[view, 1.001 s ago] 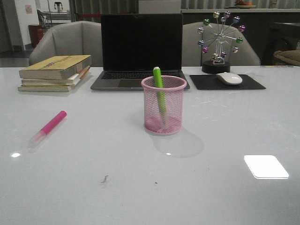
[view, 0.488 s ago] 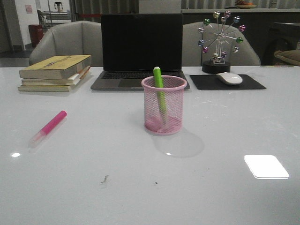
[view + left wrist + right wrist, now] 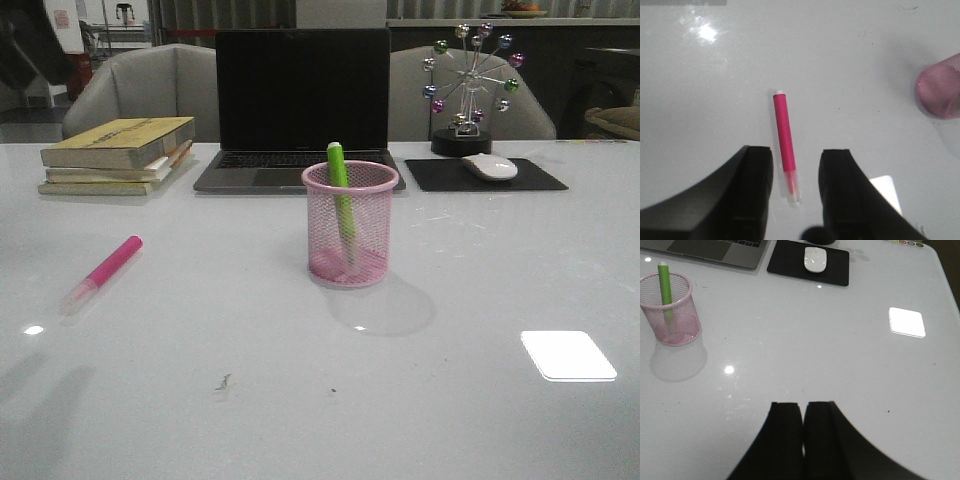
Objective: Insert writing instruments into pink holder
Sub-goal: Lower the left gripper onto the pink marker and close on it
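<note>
An office desk — laptop (image 3: pixel 302 105), mouse (image 3: pixel 489 167) (books (image 3: pixel 118 155) stacked).

laptop (image 3: pixel 302 105), books (image 3: pixel 118 155), mouse (image 3: pixel 489 167) on mousepad (image 3: pixel 485 176), ferris-wheel ornament (image 3: pixel 467 88).

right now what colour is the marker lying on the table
Bright pink marker with a clear cap, best seen in the left wrist view.

The front camera looked low and level across the tabletop (image 3: pixel 480 420) toward the laptop (image 3: pixel 300 105), while the left wrist camera hung close above the pink marker (image 3: pixel 784 142) and the right wrist camera looked from higher, sharing the cup (image 3: pixel 671 310) with the front view.
</note>
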### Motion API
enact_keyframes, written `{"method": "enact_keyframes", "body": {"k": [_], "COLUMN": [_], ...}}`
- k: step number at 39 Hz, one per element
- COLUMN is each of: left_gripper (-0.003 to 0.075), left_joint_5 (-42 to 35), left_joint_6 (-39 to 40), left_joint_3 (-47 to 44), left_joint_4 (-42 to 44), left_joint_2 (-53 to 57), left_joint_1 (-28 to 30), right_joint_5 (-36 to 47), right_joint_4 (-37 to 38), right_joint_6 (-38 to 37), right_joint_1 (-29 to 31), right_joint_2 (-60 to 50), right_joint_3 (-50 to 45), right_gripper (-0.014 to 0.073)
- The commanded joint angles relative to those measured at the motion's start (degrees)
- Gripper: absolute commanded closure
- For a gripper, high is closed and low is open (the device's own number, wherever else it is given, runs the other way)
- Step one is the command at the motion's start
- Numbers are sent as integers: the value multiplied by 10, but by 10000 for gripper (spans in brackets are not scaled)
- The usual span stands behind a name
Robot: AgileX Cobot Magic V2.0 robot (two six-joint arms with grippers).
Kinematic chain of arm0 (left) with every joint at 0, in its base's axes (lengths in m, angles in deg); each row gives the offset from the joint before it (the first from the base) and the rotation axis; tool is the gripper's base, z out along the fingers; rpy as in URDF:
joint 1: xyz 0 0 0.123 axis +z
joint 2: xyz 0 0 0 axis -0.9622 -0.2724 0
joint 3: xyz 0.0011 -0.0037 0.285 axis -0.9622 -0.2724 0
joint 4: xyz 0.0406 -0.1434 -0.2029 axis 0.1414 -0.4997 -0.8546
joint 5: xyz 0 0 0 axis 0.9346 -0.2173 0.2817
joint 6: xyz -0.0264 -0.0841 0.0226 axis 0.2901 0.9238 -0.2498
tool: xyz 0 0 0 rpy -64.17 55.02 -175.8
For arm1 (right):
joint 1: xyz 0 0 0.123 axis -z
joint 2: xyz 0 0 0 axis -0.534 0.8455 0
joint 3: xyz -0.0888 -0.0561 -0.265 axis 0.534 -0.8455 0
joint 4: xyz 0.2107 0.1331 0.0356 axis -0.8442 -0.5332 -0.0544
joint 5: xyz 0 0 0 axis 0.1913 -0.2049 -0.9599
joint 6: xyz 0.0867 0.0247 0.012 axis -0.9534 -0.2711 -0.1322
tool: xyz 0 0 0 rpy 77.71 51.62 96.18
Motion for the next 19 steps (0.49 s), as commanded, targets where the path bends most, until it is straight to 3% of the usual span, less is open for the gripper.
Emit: {"method": "enact_keyframes", "body": {"k": [1,19], "left_gripper": [398,397], "left_joint_5": [-6,-15], "left_joint_6": [-3,30], "left_joint_3": [67,102], "left_joint_4": [34,78], "left_joint_2": [-24,-159], "left_joint_1": [-30,-56], "right_joint_5": [40,40], "right_joint_4": [7,7], "right_joint_6": [-1,-1], "right_joint_1": [3,3], "right_joint_2": [1,1], "right_joint_3": [15,15], "right_gripper": [426,426]}}
